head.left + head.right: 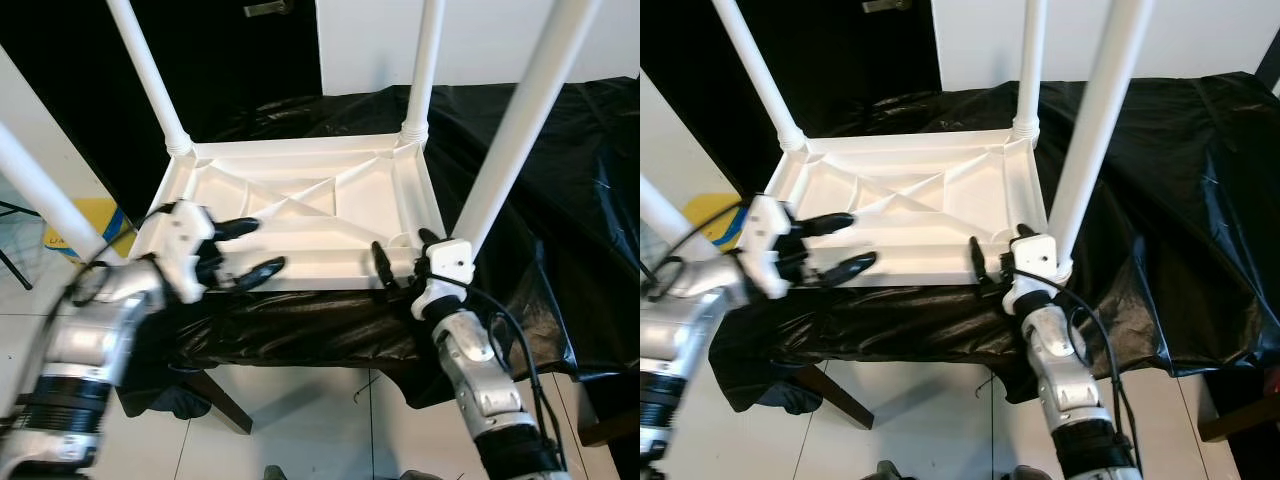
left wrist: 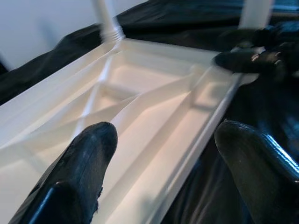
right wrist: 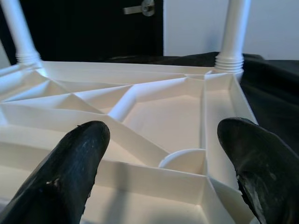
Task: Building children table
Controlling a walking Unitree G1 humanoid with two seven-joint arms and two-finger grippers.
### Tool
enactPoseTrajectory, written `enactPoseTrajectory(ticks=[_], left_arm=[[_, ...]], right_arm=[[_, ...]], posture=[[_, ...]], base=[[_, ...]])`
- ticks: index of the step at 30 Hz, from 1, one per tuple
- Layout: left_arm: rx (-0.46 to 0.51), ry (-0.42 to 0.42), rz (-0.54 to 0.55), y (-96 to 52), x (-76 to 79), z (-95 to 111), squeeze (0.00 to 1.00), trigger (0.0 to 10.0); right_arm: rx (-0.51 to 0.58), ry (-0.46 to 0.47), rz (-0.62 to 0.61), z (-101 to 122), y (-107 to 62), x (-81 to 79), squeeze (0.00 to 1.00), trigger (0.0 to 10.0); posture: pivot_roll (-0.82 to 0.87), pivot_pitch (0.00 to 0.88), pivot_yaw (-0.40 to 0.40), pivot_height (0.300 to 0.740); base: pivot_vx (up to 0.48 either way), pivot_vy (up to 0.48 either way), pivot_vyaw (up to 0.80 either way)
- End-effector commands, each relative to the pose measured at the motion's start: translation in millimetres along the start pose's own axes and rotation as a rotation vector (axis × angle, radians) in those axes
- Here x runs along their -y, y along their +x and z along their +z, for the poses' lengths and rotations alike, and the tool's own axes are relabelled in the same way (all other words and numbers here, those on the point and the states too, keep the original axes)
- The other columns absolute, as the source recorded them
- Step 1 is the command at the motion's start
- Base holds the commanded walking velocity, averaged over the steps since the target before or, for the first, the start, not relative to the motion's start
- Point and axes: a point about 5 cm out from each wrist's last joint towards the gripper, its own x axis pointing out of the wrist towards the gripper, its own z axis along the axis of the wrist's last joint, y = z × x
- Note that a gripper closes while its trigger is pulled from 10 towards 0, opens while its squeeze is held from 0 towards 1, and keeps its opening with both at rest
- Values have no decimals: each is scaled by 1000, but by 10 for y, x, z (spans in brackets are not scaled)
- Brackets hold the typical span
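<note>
A white plastic children's table [image 1: 300, 272] lies upside down on a black-covered surface. Two legs stand in its far corners [image 1: 150, 80] [image 1: 425, 60]. Two more legs rise at the near left [image 1: 40, 190] and near right [image 1: 520, 120]; my arms hide their lower ends. My left gripper [image 1: 247, 250] is open, its fingers [image 2: 79, 177] straddling the table's near-left rim. My right gripper [image 1: 403, 256] is open at the near-right corner, with a curved rib [image 3: 184, 161] between its fingers.
Black plastic sheeting [image 1: 560, 200] drapes over the support and hangs toward the white tiled floor [image 1: 300, 420]. A yellow object [image 1: 90, 220] lies on the floor at the left. A dark door with a handle [image 1: 265, 8] stands behind.
</note>
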Motion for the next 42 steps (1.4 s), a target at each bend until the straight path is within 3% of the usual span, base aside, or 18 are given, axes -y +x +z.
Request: enactPoseTrajectory(ticks=[1, 5, 12, 13, 16, 18, 19, 21, 26, 29, 34, 36, 42], left_arm=[[-39, -7, -23, -75, -33, -54, 0, 10000], [-103, 30, -9, -196, -123, -98, 0, 10000], [-93, 44, -3, -161, -151, -62, 0, 10000], [-77, 53, -18, -97, -129, -41, 0, 10000], [-50, 52, -43, -1, -88, -10, 0, 10000], [7, 68, -109, 210, 27, 63, 0, 10000], [7, 68, -109, 210, 27, 63, 0, 10000], [44, 84, -147, 360, 85, 110, 0, 10000], [71, 75, -166, 449, 111, 141, 0, 10000], [100, 54, -176, 464, 204, 177, 0, 10000], [128, -9, -169, 285, 438, 210, 0, 10000], [128, -9, -169, 285, 438, 210, 0, 10000], [119, -76, -147, 30, 594, 273, 0, 10000]], right_arm=[[18, -9, -66, 21, 7, 147, 0, 10000], [11, -48, -122, 15, 28, 351, 0, 10000], [1, -98, -200, 11, 60, 631, 0, 10000], [-4, -112, -230, 12, 69, 742, 0, 10000], [-8, -126, -257, 15, 80, 845, 0, 10000], [-17, -152, -295, 20, 96, 1016, 0, 10000], [-17, -152, -295, 20, 96, 1016, 0, 10000], [-26, -174, -316, 22, 104, 1131, 0, 10000], [-32, -188, -333, 25, 101, 1205, 0, 10000], [-19, -188, -328, 31, 76, 1193, 0, 10000], [1, -168, -295, -9, 10, 1078, 0, 10000], [1, -168, -295, -9, 10, 1078, 0, 10000], [1, -162, -276, -55, 15, 1057, 0, 10000]], posture=[[-83, 39, 73, 740], [-83, 33, 72, 740], [-83, 29, 70, 740], [-72, 28, 64, 740], [-74, 28, 63, 740], [-77, 29, 65, 740], [-77, 29, 65, 740], [-77, 29, 65, 740], [-82, 34, 78, 740], [-91, 41, 86, 740], [-87, 51, 92, 740], [-87, 51, 92, 740], [-67, 57, 81, 740]], base=[[0, 0, 0], [0, 0, 0], [0, 0, 0], [0, 0, 0], [0, 0, 0], [0, 0, 0], [0, 0, 0], [0, 0, 0], [0, 0, 0], [0, 0, 0], [0, 0, 0], [0, 0, 0], [0, 0, 0]])
